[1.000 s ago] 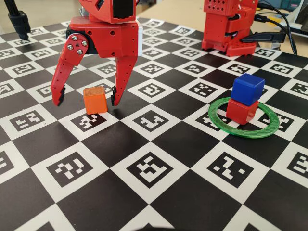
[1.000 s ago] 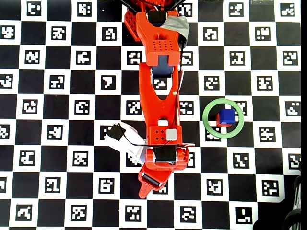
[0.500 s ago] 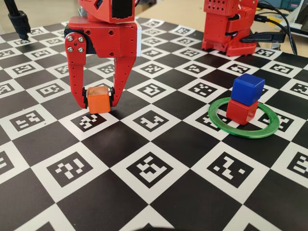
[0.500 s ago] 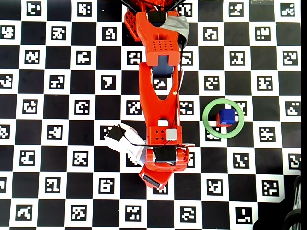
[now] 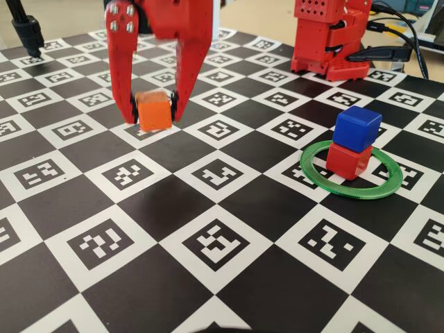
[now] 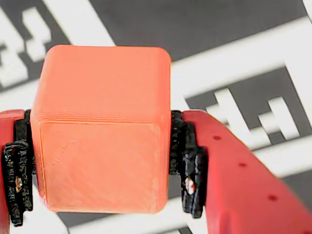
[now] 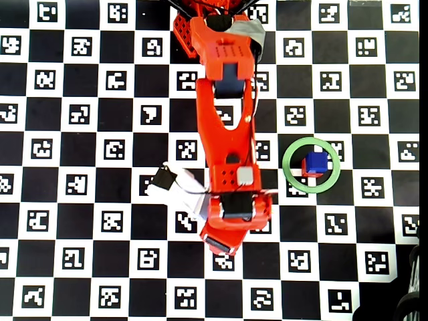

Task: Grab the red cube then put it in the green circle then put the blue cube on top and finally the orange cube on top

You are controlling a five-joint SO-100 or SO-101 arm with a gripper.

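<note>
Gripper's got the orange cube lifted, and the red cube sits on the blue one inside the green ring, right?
Stack order is reversed: the fixed view shows the blue cube on the red cube inside the green ring. The gripper does hold the orange cube lifted.

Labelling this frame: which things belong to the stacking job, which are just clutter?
Job:
orange cube, lifted in the end effector
blue cube, on the red cube
green ring

Clutter:
cables
black stand
marker board
</note>
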